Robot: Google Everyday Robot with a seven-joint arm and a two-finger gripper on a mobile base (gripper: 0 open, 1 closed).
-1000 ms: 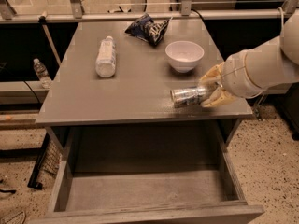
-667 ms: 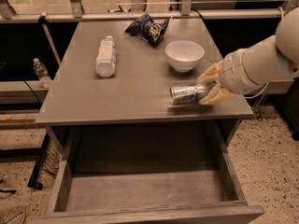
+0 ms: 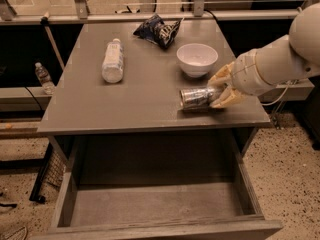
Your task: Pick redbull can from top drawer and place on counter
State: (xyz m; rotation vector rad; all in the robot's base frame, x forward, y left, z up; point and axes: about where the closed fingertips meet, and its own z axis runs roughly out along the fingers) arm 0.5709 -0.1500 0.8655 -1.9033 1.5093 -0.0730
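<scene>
Holding small silvery metal redbull can [image 3: 196,97] on its side against grey matte tabletop [image 3: 135,104], right front: beige two-finger hand [image 3: 216,90] clamped round its end, probably awaiting release. Grey wooden top drawer [image 3: 150,204] open below.

My arm [image 3: 280,59] extends in from the right, forearm sloping down to the left, pale wrist [image 3: 247,74] tilted down too. My gripper [image 3: 214,91] points left, low over the right front part of the counter [image 3: 140,99]. Tan fingers [image 3: 221,75] clamp the right end of the redbull can [image 3: 195,97], one behind, one in front.
</scene>
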